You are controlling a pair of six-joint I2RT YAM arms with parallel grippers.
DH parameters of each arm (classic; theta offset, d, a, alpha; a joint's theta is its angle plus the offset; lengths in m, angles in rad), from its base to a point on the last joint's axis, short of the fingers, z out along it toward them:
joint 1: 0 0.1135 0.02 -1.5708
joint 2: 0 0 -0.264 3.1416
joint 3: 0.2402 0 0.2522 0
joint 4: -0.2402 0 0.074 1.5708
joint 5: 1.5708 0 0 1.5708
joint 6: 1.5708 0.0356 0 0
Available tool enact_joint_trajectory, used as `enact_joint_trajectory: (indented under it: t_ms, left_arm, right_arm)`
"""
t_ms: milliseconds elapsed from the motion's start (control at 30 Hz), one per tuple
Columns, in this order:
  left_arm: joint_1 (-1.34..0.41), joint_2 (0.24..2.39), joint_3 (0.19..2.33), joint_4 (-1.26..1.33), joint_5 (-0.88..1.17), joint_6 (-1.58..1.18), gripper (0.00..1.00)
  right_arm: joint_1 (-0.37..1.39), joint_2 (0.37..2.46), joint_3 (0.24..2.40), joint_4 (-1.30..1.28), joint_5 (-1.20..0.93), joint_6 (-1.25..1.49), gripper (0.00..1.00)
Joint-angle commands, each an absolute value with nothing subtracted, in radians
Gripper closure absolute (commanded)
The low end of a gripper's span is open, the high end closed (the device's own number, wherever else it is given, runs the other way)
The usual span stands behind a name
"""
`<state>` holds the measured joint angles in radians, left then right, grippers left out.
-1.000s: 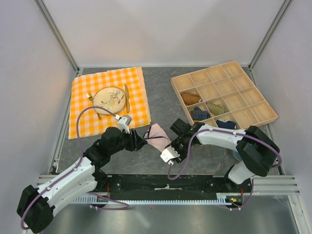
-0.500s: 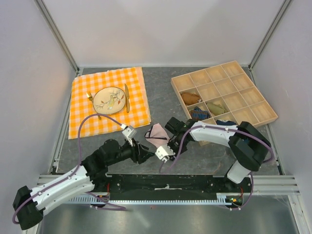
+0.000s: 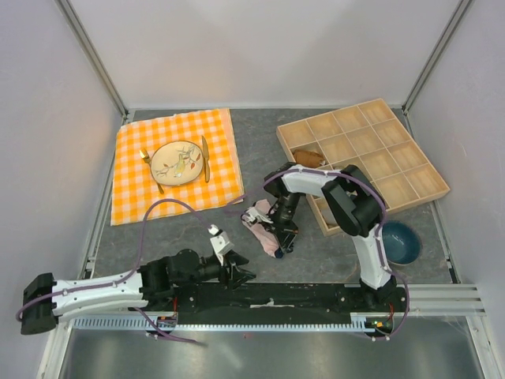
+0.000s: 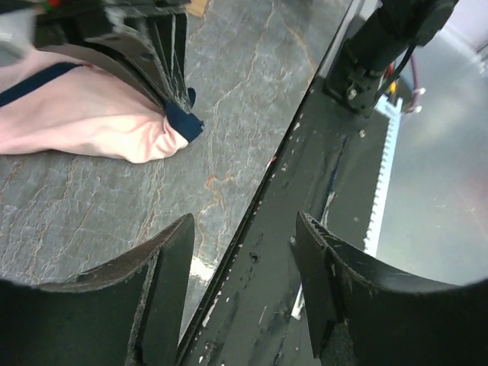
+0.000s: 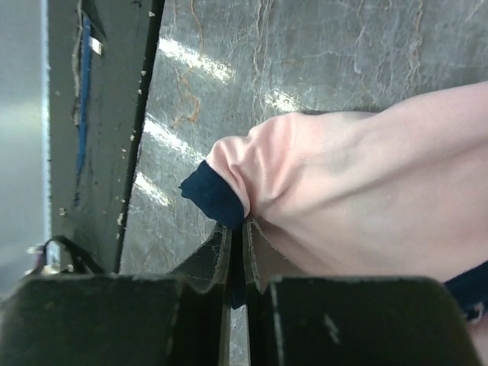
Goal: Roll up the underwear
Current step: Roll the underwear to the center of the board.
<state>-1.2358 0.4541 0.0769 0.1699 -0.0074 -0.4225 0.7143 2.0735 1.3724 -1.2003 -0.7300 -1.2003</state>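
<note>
The underwear is a pale pink brief with navy edging, lying bunched on the grey tabletop in front of the arm bases. My right gripper reaches down from above and is shut on its near corner. In the right wrist view the fingers pinch the navy edge and pink fabric at the right gripper. My left gripper stands open and empty near the table's front edge, apart from the cloth. The left wrist view shows the left gripper over the black rail, with the underwear off to the upper left.
An orange checked cloth holds a plate with fork and knife at the back left. A wooden compartment tray with rolled garments stands at the right. A blue bowl sits near the right arm's base. A black rail runs along the front edge.
The right gripper has shut on the underwear's near corner while staying in about the same place. The left arm pulled back toward the front edge and opened a little wider.
</note>
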Motion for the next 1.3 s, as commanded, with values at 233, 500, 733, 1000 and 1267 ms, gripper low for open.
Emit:
enact_joint_trajectory:
  t_ms: [233,500,733,1000,1267]
  left_arm:
    - [-1.416,0.917,0.213,0.426,-0.256,-0.002,0.32]
    - [-1.430,1.273,0.342,0.561,-0.350,0.182,0.31]
    - [-1.430,1.442,0.434,0.575,-0.393,0.233,0.31]
    - [-1.430,1.551,0.483,0.539,-0.410,0.167,0.55]
    - [-1.359,1.511,0.448,0.471,-0.292,-0.050,0.98]
  right_arm:
    - [0.698,2.284,1.551,-1.442,-0.834,-1.177,0.92]
    - [0.693,2.319,1.555,-1.443,-0.848,-1.161,0.92]
    - [0.695,2.318,1.552,-1.443,-0.851,-1.164,0.91]
    - [0.693,2.309,1.549,-1.443,-0.858,-1.170,0.87]
    - [0.680,2.225,1.540,-1.436,-0.868,-1.192,0.73]
